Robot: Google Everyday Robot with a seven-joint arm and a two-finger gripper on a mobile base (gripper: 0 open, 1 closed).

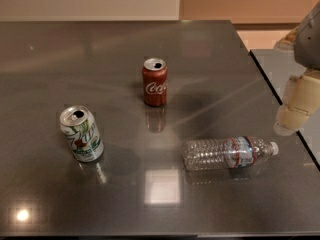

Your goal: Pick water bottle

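Note:
The water bottle (229, 153) lies on its side on the dark table (100, 49), front right, with its white cap pointing right. It is clear ribbed plastic with a blue-and-red label near the neck. My gripper (296, 109) hangs at the right edge of the view, above and to the right of the bottle's cap, apart from it. Only its pale lower part shows.
A red cola can (155, 82) stands upright at the table's middle. A white-green soda can (81, 133) stands upright at the front left. The table's right edge (280, 99) runs diagonally just by the gripper, with a second surface beyond it.

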